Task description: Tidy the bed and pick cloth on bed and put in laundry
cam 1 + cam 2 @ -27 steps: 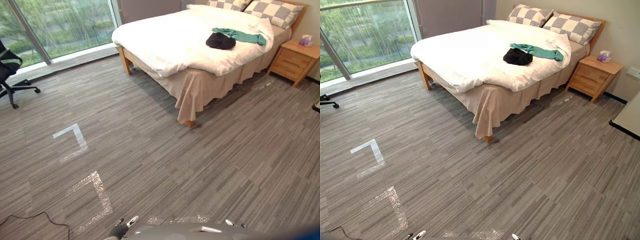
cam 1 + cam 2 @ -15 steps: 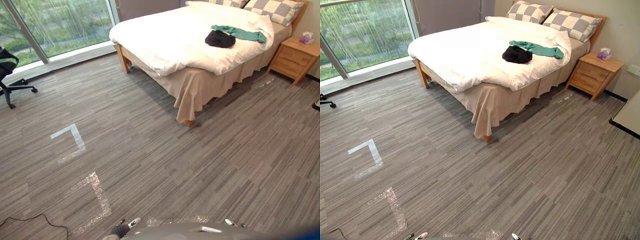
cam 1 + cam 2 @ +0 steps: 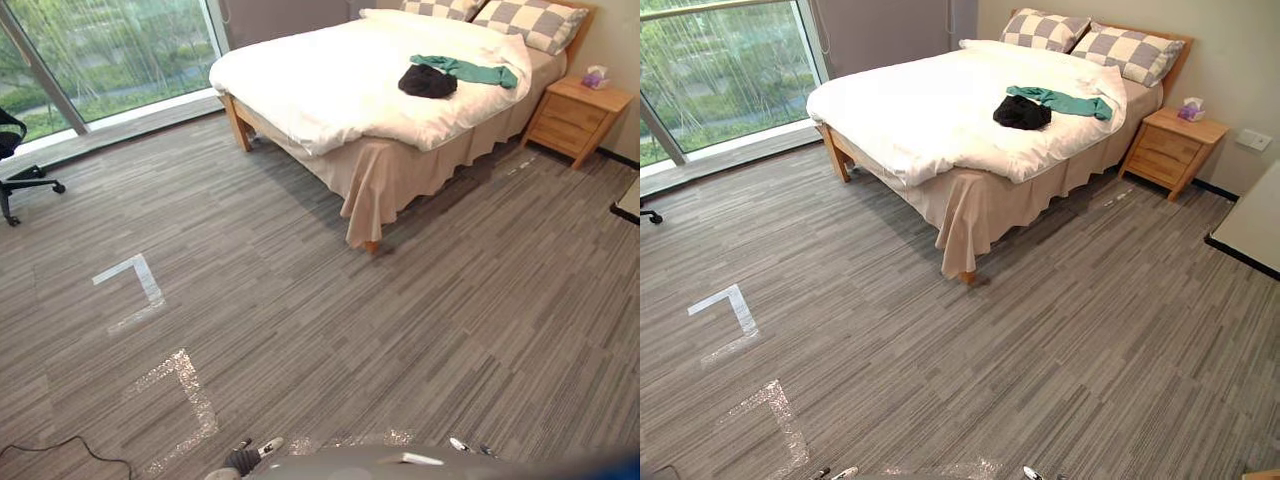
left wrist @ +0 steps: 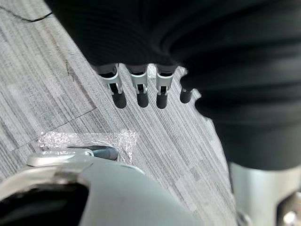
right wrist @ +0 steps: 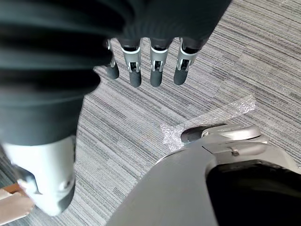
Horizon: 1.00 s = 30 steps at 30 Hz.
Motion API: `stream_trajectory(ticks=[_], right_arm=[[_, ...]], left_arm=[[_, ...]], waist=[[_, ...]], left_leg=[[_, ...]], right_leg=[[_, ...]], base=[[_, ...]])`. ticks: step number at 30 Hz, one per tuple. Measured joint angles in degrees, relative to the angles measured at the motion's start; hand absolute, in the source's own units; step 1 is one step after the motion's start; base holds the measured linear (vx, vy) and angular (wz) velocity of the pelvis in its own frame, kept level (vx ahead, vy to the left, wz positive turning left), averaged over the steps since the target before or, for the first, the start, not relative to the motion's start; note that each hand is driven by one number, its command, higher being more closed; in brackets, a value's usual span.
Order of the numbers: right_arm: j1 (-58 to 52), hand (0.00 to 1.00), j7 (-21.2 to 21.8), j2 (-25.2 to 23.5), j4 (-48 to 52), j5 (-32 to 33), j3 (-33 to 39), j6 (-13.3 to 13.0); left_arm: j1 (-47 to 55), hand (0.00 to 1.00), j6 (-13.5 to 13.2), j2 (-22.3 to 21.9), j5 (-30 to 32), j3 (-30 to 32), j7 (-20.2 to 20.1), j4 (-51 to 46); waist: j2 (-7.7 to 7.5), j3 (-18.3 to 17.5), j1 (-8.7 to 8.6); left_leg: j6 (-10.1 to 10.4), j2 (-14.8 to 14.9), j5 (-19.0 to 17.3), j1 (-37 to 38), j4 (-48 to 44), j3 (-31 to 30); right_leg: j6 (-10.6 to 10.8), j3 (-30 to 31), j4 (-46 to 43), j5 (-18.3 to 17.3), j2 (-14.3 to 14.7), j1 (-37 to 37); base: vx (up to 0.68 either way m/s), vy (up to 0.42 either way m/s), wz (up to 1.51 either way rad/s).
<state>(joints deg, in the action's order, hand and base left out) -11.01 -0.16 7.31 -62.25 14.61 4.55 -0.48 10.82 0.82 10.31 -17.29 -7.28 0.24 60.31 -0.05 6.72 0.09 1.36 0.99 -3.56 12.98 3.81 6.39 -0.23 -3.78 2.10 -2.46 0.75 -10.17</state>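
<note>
White duvet covers the bed [image 3: 320, 75], which stands well away from the robot across grey striped carpet [image 3: 450, 330]. Two garments lie on the duvet toward the pillow end of the bed, touching each other: a black cloth [image 3: 427, 82] bunched in a heap, and a teal cloth [image 3: 470, 70] stretched out from it toward the checked pillows [image 3: 1137, 52]. A wooden nightstand [image 3: 575, 112] stands just beside the head of the bed and carries a tissue box [image 3: 596, 77]. A large window [image 3: 110, 45] runs along the wall past the foot of the bed.

The left eye view takes in a black office chair [image 3: 15, 160] by the window, far from the bed. The right eye view takes in a wall socket [image 3: 1253, 140] beyond the nightstand and part of a pale wall with a black baseboard. Two tape corners, one white [image 3: 130, 280] and one shiny [image 3: 185, 395], mark the carpet between the robot and the bed.

In the wrist views each hand hangs over bare carpet near crinkled clear tape [image 4: 89, 140], far from the bed. The left hand [image 4: 139, 87] and the right hand [image 5: 156, 70] have straight fingers side by side, holding nothing.
</note>
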Motion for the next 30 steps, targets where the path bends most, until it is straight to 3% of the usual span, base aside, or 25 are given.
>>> stream_trajectory(ticks=[2,5,6,7,9,11,13,14,15,17,18,19,20,21,23,24,25,27,29,30], right_arm=[[0.09,0.0,-0.23,-0.12,0.44,1.0,0.0,0.05],[1.1,0.0,-1.11,-0.78,1.37,2.75,0.14,0.14],[1.12,0.0,-1.76,-1.76,1.67,3.42,1.18,0.11],[1.09,0.0,-2.14,-2.14,1.65,4.09,1.57,0.14],[0.66,0.0,-2.7,-2.51,1.68,5.55,1.97,0.7],[0.55,0.0,-2.79,-2.36,1.7,5.51,2.0,1.36],[0.74,0.0,-2.84,-1.53,1.72,5.47,2.66,2.02],[0.75,0.0,-2.85,-1.27,1.73,5.45,3.32,2.09],[0.6,0.0,-2.87,-0.57,1.62,5.47,4.52,2.33],[-0.12,0.0,-2.88,-1.43,1.7,5.22,4.59,2.99],[-0.98,0.0,-3.01,-2.35,1.69,5.12,5.34,3.29],[-1.38,0.0,-3.01,-2.91,1.76,5.03,5.92,3.32],[-1.58,0.0,-2.91,-2.87,1.69,4.19,6.06,3.4],[-1.55,0.0,-2.77,-2.93,1.72,2.98,5.66,3.44],[-1.4,0.0,-2.78,-2.68,1.74,1.91,5.76,3.52],[-1.23,0.0,-2.96,-2.13,1.68,0.61,6.1,4.0],[-1.09,0.0,-3.29,-1.59,1.55,-0.69,6.43,4.47],[-0.81,0.0,-3.29,0.27,1.19,-3.96,5.91,4.51],[0.65,0.0,-2.72,1.62,-0.35,-7.1,5.42,4.49],[2.27,0.0,-2.38,2.08,-1.38,-8.41,4.54,4.51]], left_arm=[[-0.3,0.0,-0.02,0.49,-0.3,-1.32,0.0,0.0],[-1.44,0.0,0.03,1.68,-1.9,-2.82,-0.1,-0.01],[-1.99,0.0,0.09,2.27,-2.23,-2.96,-0.11,0.02],[-1.94,0.0,0.11,2.55,-2.25,-3.1,-0.11,0.03],[-2.04,0.0,0.09,2.78,-2.34,-3.37,0.02,0.04],[-1.99,0.0,0.36,2.73,-2.36,-3.87,0.04,0.9],[-2.83,0.0,0.37,1.77,-2.39,-3.87,0.03,1.43],[-3.45,0.0,0.44,1.24,-2.35,-3.88,0.01,1.51],[-4.01,0.0,0.61,0.74,-2.07,-3.75,-0.24,1.8],[-3.82,0.0,0.53,0.96,-0.91,-3.46,-0.55,1.87],[-3.79,0.0,0.35,1.73,-0.01,-3.25,-1.29,1.86],[-3.69,0.0,0.19,1.93,0.0,-3.04,-1.53,1.86],[-3.49,0.0,0.18,1.63,0.13,-2.37,-1.67,1.88],[-3.73,0.0,0.21,1.51,1.0,-2.09,-1.92,1.92],[-4.6,0.0,0.21,1.46,0.96,-2.03,-2.32,1.88],[-4.58,0.0,0.24,0.83,1.0,-2.03,-2.36,1.84],[-4.74,0.0,0.18,0.11,0.95,-1.38,-2.31,1.63],[-4.87,0.0,-0.78,-0.73,0.91,-1.01,-1.45,0.71],[-4.6,0.0,-1.36,-1.28,-0.02,-0.96,-1.32,-0.66],[-4.64,0.0,-1.81,-1.27,-1.05,-0.58,-1.99,-0.87]], waist=[[-0.2,0.57,-0.51],[-1.04,3.76,-0.68],[-1.66,4.5,-0.79],[-1.86,4.63,-0.85],[-1.93,5.14,-0.99],[-1.51,5.35,-1.96],[-0.04,6.48,-2.17],[0.97,7.33,-2.34],[2.2,8.43,-2.93],[1.97,8.7,-2.91],[0.56,8.39,-2.86],[0.08,8.37,-2.76],[0.21,8.21,-2.76],[0.57,7.68,-3.32],[0.72,7.09,-4.01],[1.74,6.8,-4.1],[2.63,6.35,-4.19],[4.51,5.23,-4.16],[5.75,4.6,-4.13],[5.74,4.64,-3.69]], left_leg=[[0.64,0.18,-0.54,0.0,-0.75,0.63],[0.46,0.1,-2.98,-0.42,-5.04,3.73],[0.07,-0.19,-4.3,-0.76,-6.99,5.22],[0.1,-0.1,-5.12,-1.17,-8.13,5.87],[0.89,1.47,-7.05,-1.11,-10.51,8.27],[1.54,2.92,-7.47,-0.65,-10.77,9.92],[1.64,4.52,-7.37,1.36,-10.04,11.88],[1.65,5.24,-7.38,2.28,-9.81,12.56],[1.97,6.39,-7.74,3.46,-10.0,13.67],[3.61,7.77,-8.94,4.65,-10.29,15.37],[5.37,8.96,-10.61,5.39,-11.87,16.67],[6.1,9.61,-11.41,5.83,-12.7,17.02],[7.1,11.2,-12.74,6.6,-13.86,18.22],[7.66,13.03,-13.4,6.53,-14.04,18.6],[6.47,14.28,-13.81,6.24,-13.53,18.76],[4.74,15.17,-12.76,5.36,-16.88,17.96],[1.91,17.29,-10.6,1.84,-25.06,16.62],[-1.21,20.43,-6.76,-4.79,-39.25,13.25],[0.19,20.58,-8.52,-10.1,-52.86,9.47],[1.15,18.28,-10.2,-13.04,-58.69,6.4]], right_leg=[[-0.07,0.36,-4.16,-2.0,-0.05,2.13],[3.69,-2.06,-18.51,-10.02,-2.47,8.29],[3.05,-6.45,-22.56,-12.26,-5.37,9.86],[2.31,-8.61,-23.62,-12.71,-6.48,10.15],[1.3,-14.11,-24.0,-12.66,-8.27,10.08],[-0.2,-14.38,-22.88,-11.18,-6.8,9.9],[2.25,-15.73,-26.52,-9.71,-6.31,10.92],[3.85,-16.38,-30.28,-10.07,-6.84,13.07],[3.91,-16.94,-32.88,-12.13,-7.54,14.76],[4.01,-17.2,-31.33,-11.48,-10.04,16.96],[3.93,-17.48,-28.49,-9.25,-12.56,17.89],[3.53,-18.34,-28.25,-7.35,-13.55,18.04],[1.27,-20.5,-29.89,-6.56,-13.4,18.03],[-0.78,-20.62,-32.66,-9.39,-12.01,19.5],[-1.62,-20.72,-37.18,-14.08,-11.31,21.85],[-3.1,-20.99,-37.79,-16.12,-10.32,22.18],[-3.59,-20.95,-36.61,-17.03,-9.07,21.56],[-3.81,-20.61,-32.47,-17.32,-6.24,18.58],[-5.58,-19.36,-27.54,-16.52,-3.5,14.41],[-6.9,-17.92,-23.96,-15.67,-1.91,11.3]], base=[[-0.01,-0.018,-0.18],[-0.06,-0.007,-0.42],[-0.07,0.0,-0.46],[-0.03,-0.007,-0.56],[0.04,-0.032,-0.57],[0.09,-0.083,-0.49],[0.11,-0.09,-0.51],[0.0,-0.045,-0.46],[0.01,-0.045,-0.5],[0.04,-0.112,-0.5],[0.1,-0.234,-0.43],[0.16,-0.29,-0.56],[0.23,-0.332,-0.44],[0.27,-0.388,-0.34],[0.27,-0.336,-0.06],[0.29,-0.319,-0.12],[0.3,-0.334,-0.18],[0.37,-0.311,-0.25],[0.41,-0.229,-0.36],[0.29,-0.154,-0.5]])
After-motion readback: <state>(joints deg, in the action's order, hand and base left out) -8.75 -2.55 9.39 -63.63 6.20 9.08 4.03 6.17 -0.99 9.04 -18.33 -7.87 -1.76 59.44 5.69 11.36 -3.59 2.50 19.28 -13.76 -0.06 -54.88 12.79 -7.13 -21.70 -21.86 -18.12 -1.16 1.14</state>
